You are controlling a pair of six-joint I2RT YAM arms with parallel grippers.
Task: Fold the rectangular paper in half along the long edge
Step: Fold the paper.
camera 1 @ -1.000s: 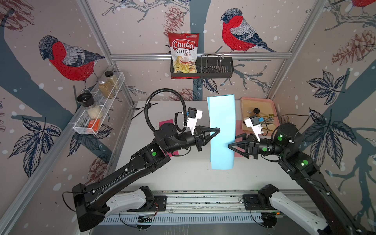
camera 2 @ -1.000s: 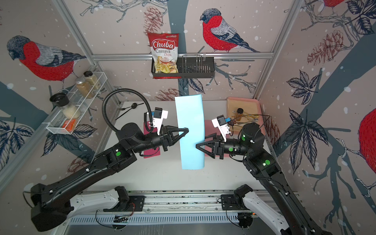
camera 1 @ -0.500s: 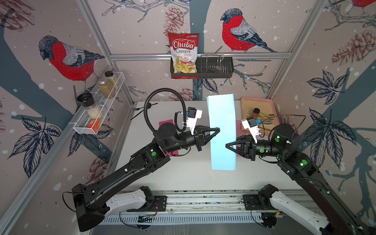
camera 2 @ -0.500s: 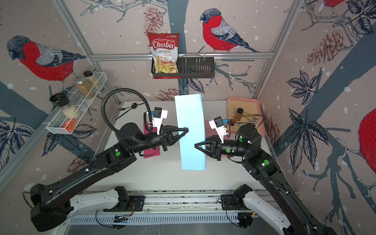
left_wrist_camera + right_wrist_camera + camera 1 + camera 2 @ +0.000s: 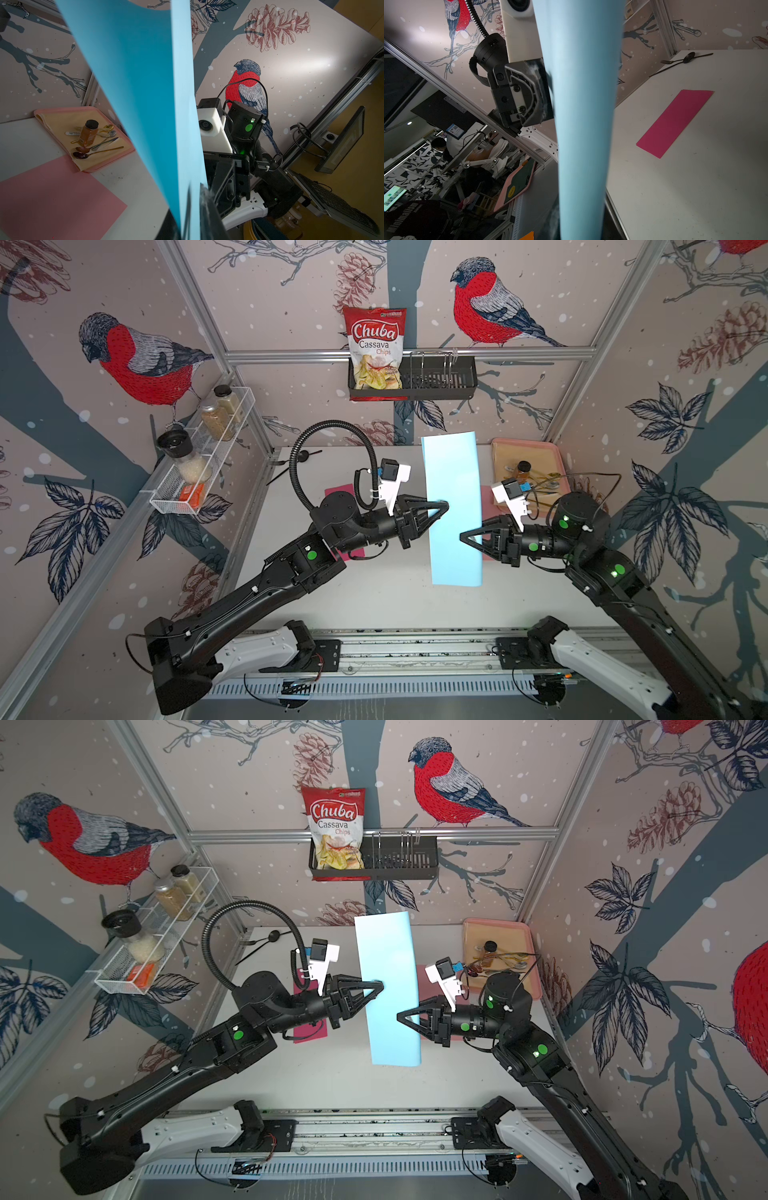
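Observation:
The light blue paper (image 5: 453,472) (image 5: 388,952) hangs in the air above the table, long edges running front to back, doubled over into a narrow strip. My left gripper (image 5: 444,505) (image 5: 379,984) is shut on its left long side; in the left wrist view two blue layers (image 5: 145,83) run into the closed jaws of the left gripper (image 5: 190,207). My right gripper (image 5: 464,536) (image 5: 401,1016) is shut on the right side, where the right wrist view shows the paper (image 5: 581,104) as a rounded bend between the fingers of the right gripper (image 5: 581,218).
A magenta sheet (image 5: 338,493) (image 5: 675,122) lies on the table under the left arm, a pale pink sheet (image 5: 487,497) (image 5: 52,197) under the right. A pink tray (image 5: 525,446) with bottle and spoons sits back right. Black cutlery (image 5: 299,456) lies back left.
My right gripper moved left onto the paper's right side and went from open to shut. The left arm and the paper stayed about where they were.

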